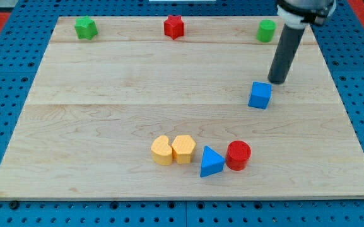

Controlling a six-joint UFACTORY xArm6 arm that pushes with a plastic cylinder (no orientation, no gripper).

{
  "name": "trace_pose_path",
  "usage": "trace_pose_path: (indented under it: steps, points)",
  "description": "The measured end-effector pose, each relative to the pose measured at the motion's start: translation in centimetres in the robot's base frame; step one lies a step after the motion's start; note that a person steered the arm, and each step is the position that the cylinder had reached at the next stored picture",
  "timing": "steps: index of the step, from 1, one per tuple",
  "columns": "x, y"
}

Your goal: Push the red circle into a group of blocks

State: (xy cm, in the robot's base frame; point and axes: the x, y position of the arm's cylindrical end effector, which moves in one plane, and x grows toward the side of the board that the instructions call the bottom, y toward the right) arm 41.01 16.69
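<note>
We see our pale wooden board [106,113], its planks running across the view, lying on a blue perforated base [5,75]; our dark straight rod comes down from the view's top right, and my tip [277,82] rests on the wood just above and to the right of the blue cube [260,95], close beside it though we cannot tell whether it touches; we carry no jaws, only this rod, so nothing is gripped. The red circle [238,155], a short smooth cylinder, stands near the board's bottom edge, right of centre, touching or nearly touching the blue triangular block [211,162] on its left; further left sit two yellow-orange blocks, the rounded one [161,151] and the faceted one [183,149], pressed side by side, the faceted one just beside the blue triangle; these four form a loose row. Along the top edge stand the green star-like block [86,28] at the left, the red star block [174,26] in the middle and the green cylinder [266,30] at the right, all well apart. The wide middle of the board and its left side lie open; the row has little room below it before the bottom edge. All blocks look matte and solid-coloured; we read no writing or labels anywhere.
</note>
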Motion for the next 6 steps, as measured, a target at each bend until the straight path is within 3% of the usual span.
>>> trace_pose_path:
  steps: [2, 3, 4, 5, 6]
  points:
    - [6.1, -7.3]
    - [10.0, -8.3]
    - [11.6, -7.7]
    - [13.1, 0.2]
    - [15.8, 0.2]
